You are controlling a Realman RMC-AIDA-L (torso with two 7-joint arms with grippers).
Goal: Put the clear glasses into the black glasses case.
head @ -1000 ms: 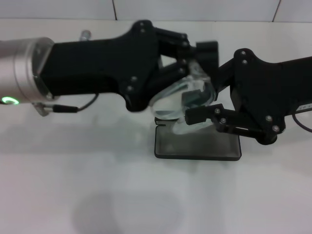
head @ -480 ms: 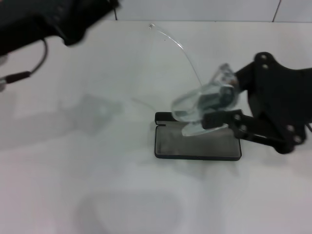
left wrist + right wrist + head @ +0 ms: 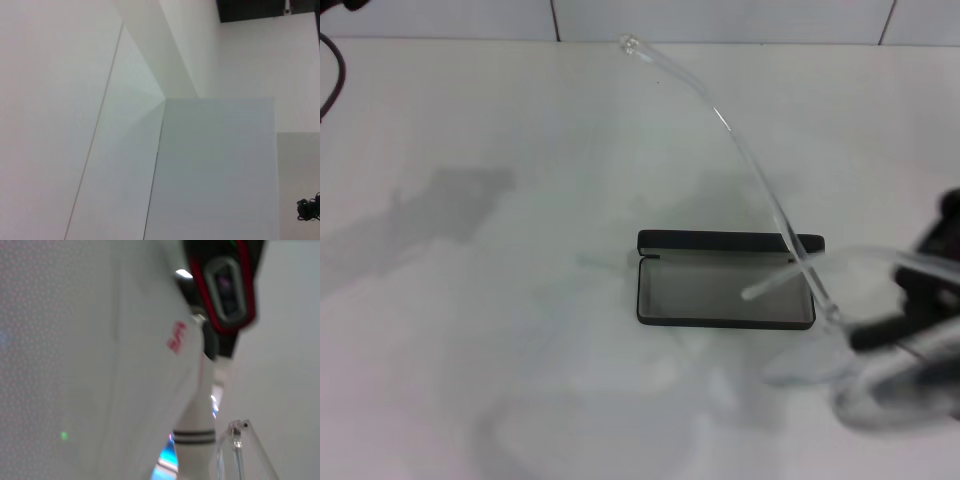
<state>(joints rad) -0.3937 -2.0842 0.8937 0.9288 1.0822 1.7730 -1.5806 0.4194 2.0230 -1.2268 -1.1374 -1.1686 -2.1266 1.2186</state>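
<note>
Clear glasses point(image 3: 790, 250), head view: held at the right edge by the right gripper point(image 3: 910, 320), fingers clenched on the frame; one thin arm rises long and slanting toward the far wall, another crosses the case.
Black glasses case point(image 3: 725, 290), head view: open on the white worktop point(image 3: 520, 300), long axis left-right.
Change: left arm gone from above; glasses moved right.
Left wrist view: bare white walls.
Right wrist view: clear hinge piece point(image 3: 237, 440).

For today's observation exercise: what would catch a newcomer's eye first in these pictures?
The clear glasses, held up at the head view's lower right by the right gripper, send one long thin arm arching toward the table's far edge. Beneath them, the black glasses case lies open mid-table, its grey lining showing. The left gripper is out of view.
</note>
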